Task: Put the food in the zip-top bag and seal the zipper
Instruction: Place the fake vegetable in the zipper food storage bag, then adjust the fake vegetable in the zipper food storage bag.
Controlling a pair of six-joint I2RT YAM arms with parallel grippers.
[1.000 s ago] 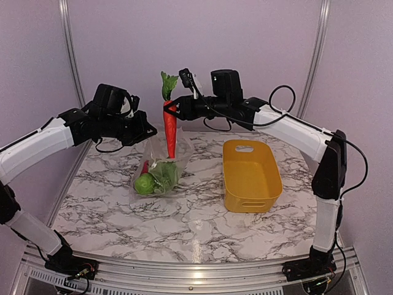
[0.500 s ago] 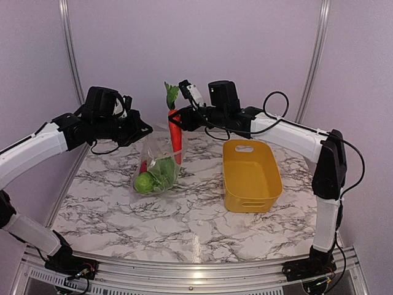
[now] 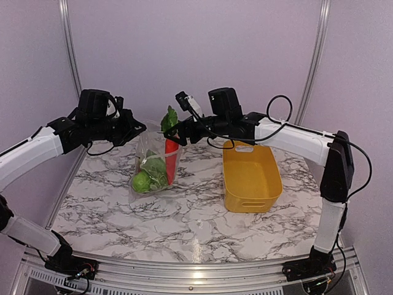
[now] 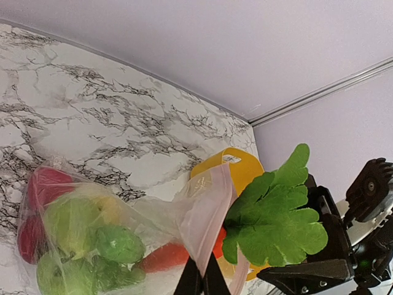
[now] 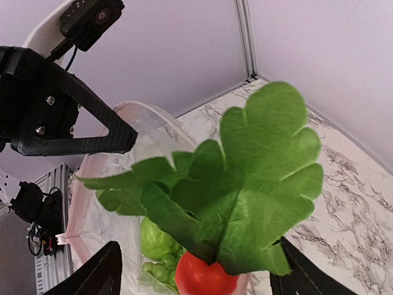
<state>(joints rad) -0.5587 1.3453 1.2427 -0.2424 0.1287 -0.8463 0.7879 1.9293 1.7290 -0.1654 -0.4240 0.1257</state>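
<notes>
- Top external: carrot [image 3: 171,155] upright inside zip-top bag [image 3: 147,167], leaves above the rim.
- Left gripper [image 3: 141,128] clamped on bag's rim edge.
- Right gripper [image 3: 170,133] spread wide astride leaves, gripping nothing.
- Yellow basket [image 3: 250,178] near, rightward; bare marble table [image 3: 184,227] in front.

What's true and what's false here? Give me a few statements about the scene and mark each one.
1. The carrot is partly inside the bag, with its leaves sticking out. True.
2. The left gripper pinches the bag's rim. True.
3. The basket is full of fruit. False: it looks empty, and the fruit lies in the bag.
4. The right gripper is clamped tight on the carrot. False: its fingers stand wide apart on either side of the carrot's top.
5. The bag lies flat on the table, sealed. False: it is held up with its mouth open.
</notes>
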